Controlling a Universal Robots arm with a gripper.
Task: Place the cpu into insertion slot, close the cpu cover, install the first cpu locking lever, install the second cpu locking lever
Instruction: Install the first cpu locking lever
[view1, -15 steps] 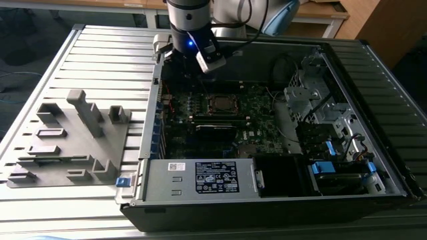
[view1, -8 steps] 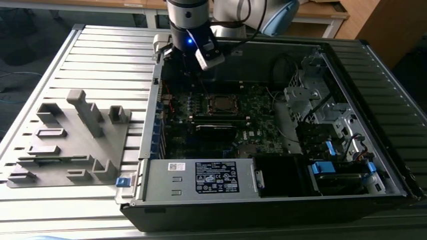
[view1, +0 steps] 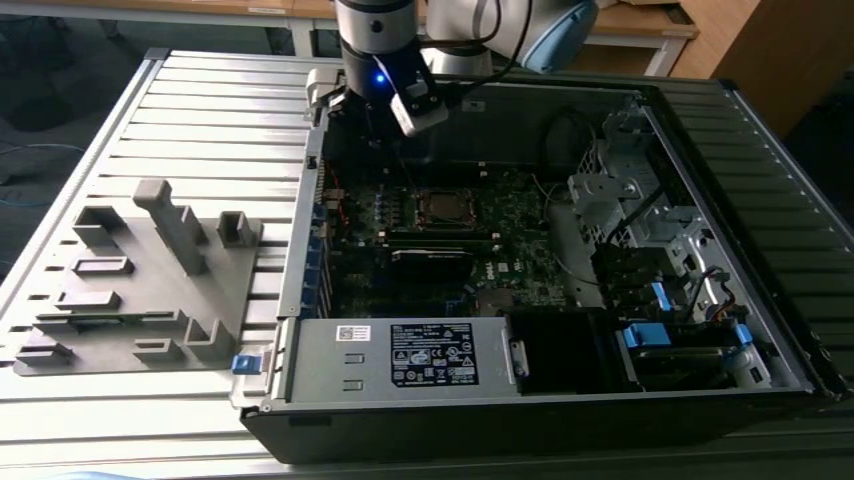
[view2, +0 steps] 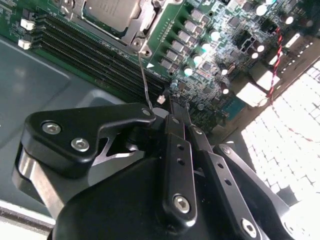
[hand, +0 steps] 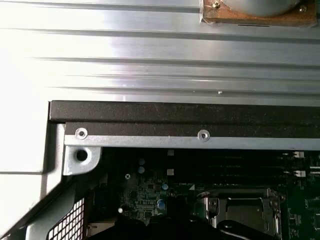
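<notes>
Silver cpu (view2: 107, 9) seated in insertion slot (view1: 422, 212), cpu cover (view2: 143, 22) down, claw (view2: 177, 119) closed.

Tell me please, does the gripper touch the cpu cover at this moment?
Apart. In the second wrist view, the gripper stops short of the cpu cover, and the long black slots of the board lie between them.
</notes>
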